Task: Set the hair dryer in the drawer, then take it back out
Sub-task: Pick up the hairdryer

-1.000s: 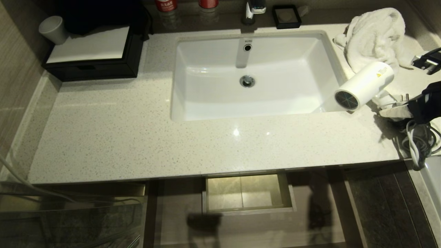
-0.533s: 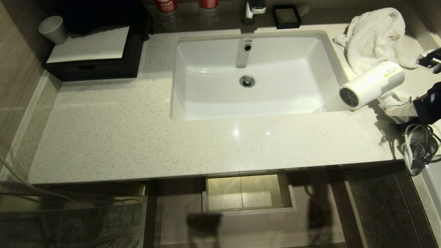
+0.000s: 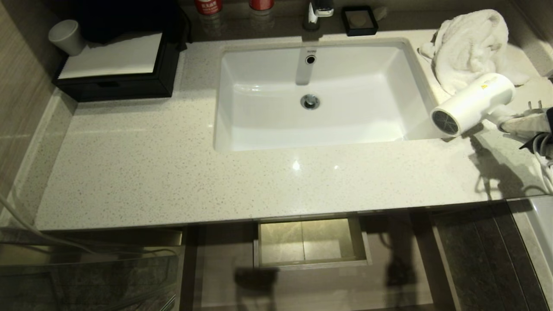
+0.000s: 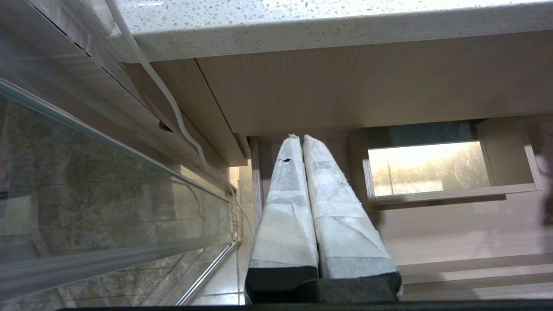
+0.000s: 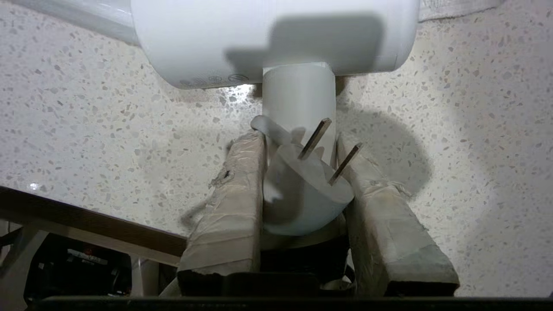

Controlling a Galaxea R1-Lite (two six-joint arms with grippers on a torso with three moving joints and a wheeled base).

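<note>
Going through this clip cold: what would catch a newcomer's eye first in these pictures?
The hair dryer stands out first: it is lifted over the counter's right end, beside the sink, with the right gripper shut on its handle and the plug caught between the jaws. Behind it lies a crumpled white towel. Below the counter edge the drawer stands open, with the left gripper shut near it.

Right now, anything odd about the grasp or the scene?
Yes: the right gripper is shut on the hair dryer handle with the plug wedged between its fingers, prongs sticking out. The cord dangles off the counter edge. The towel lies crumpled behind.
</note>
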